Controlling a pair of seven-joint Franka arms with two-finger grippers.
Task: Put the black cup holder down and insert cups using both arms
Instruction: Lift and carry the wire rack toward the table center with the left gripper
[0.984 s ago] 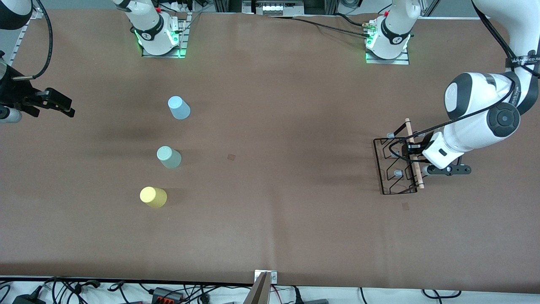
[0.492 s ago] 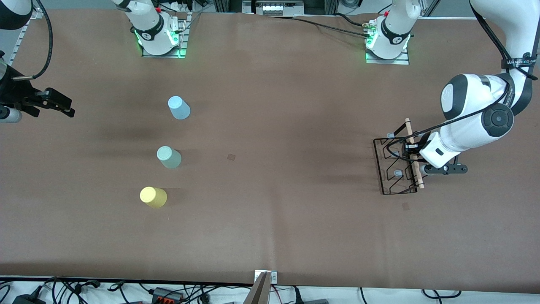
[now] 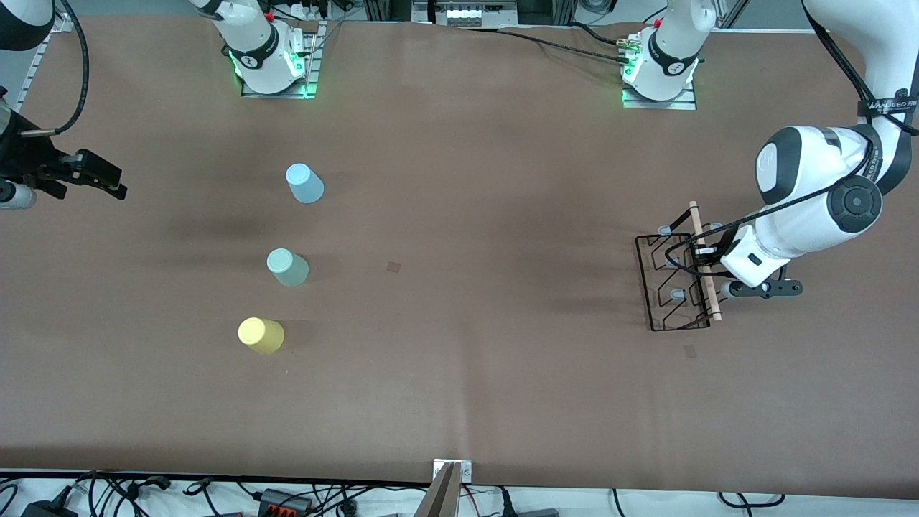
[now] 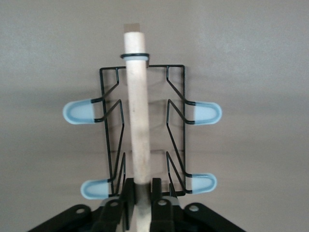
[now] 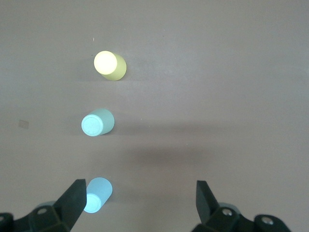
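Observation:
The black cup holder (image 3: 671,283) stands at the left arm's end of the table, its wooden rod handle (image 3: 704,262) on top. My left gripper (image 3: 705,267) is shut on that handle; in the left wrist view the gripper (image 4: 141,192) clamps the rod (image 4: 136,111) between both fingers, with the wire rack (image 4: 176,107) and pale pegs below. The light blue cup (image 3: 304,183), pale green cup (image 3: 287,267) and yellow cup (image 3: 260,335) stand upside down toward the right arm's end. My right gripper (image 3: 108,181) waits open and empty at that end, above the table; in the right wrist view, where the gripper (image 5: 140,198) is wide open, I see the blue (image 5: 98,194), green (image 5: 98,122) and yellow (image 5: 110,65) cups.
The brown table cover (image 3: 459,373) has two small darker square marks, one mid-table (image 3: 393,267) and one nearer the front camera than the rack (image 3: 690,350). The arm bases (image 3: 273,61) stand along the table edge farthest from the camera. Cables lie along the nearest edge.
The left arm's elbow shifted slightly back and forth. The rack, the cups and the right arm have not moved.

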